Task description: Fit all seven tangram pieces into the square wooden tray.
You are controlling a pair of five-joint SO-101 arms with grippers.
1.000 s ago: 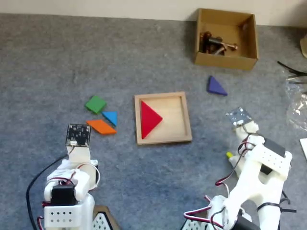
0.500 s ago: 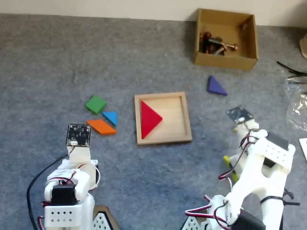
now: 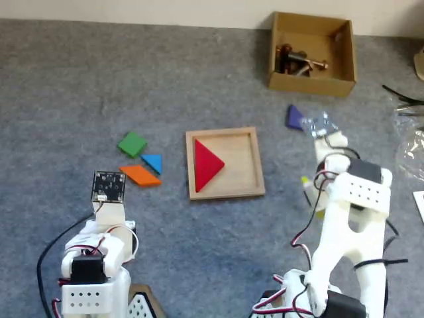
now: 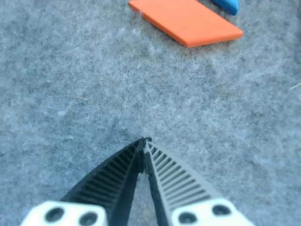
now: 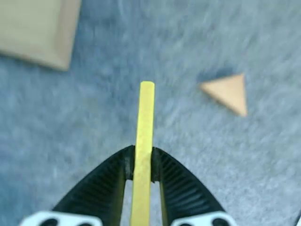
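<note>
- Sitting near the middle of the grey worktop (image 3: 79, 79), the square wooden tray (image 3: 225, 194) lies flat, and one corner of it shows in the right wrist view.
- A red triangle (image 3: 207, 164) lies inside the tray, its long edge along the left wall and its tip pointing toward the middle.
- A thin yellow piece (image 5: 143, 136) stands on edge between the fingers of the right tool (image 5: 142, 153), which are clamped narrowly on it. It sticks out past the fingertips above the worktop, just off the tray's right side.
- A tan-looking triangle (image 5: 227, 92) lies flat on the worktop a little beyond the yellow piece, apart from the tray.
- A purple triangle (image 3: 296, 118) rests on the worktop beyond the tray's far right corner, right beside the right arm's wrist in the high view.
- Left of the tray sit three pieces close together: a green square (image 3: 132, 144), a small blue triangle (image 3: 152, 162) and an orange parallelogram (image 3: 140, 175).
- The left tool (image 4: 144, 141) has its fingers pressed together at the tips with nothing between them. It is just above the worktop, near the orange parallelogram but apart from it.
- A cardboard box (image 3: 311, 83) with small metal and wooden items in it stands at the far edge, well apart from the tray.
</note>
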